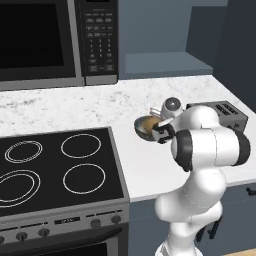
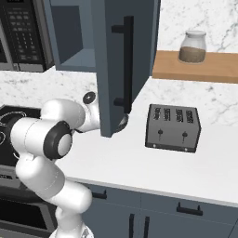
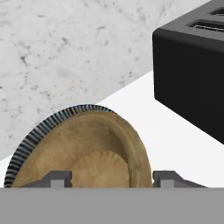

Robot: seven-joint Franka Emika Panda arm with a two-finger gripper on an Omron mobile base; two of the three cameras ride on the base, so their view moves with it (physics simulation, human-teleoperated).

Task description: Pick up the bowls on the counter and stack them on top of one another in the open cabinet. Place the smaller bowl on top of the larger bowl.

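The brown wooden bowl (image 3: 94, 148) fills the lower left of the hand view, its inside facing the camera. A dark ribbed rim, the grey-blue bowl (image 3: 39, 129), curves behind its upper left edge; the wooden one looks nested in it, though I cannot tell for sure. My gripper (image 3: 112, 177) is open, its fingertips (image 3: 57, 177) wide apart on either side of the wooden bowl's middle. In the left base view the gripper (image 1: 152, 127) is right at the bowls (image 1: 144, 126) on the white counter (image 1: 140, 165). The open cabinet (image 1: 165, 62) is above and behind.
A black toaster (image 1: 222, 115) (image 3: 192, 74) stands just right of the bowls. The stovetop (image 1: 55, 165) lies to the left, under the microwave (image 1: 50, 40). The open cabinet door (image 2: 125, 65) hangs over the counter and hides the hand. A jar (image 2: 192, 46) sits on a wooden shelf.
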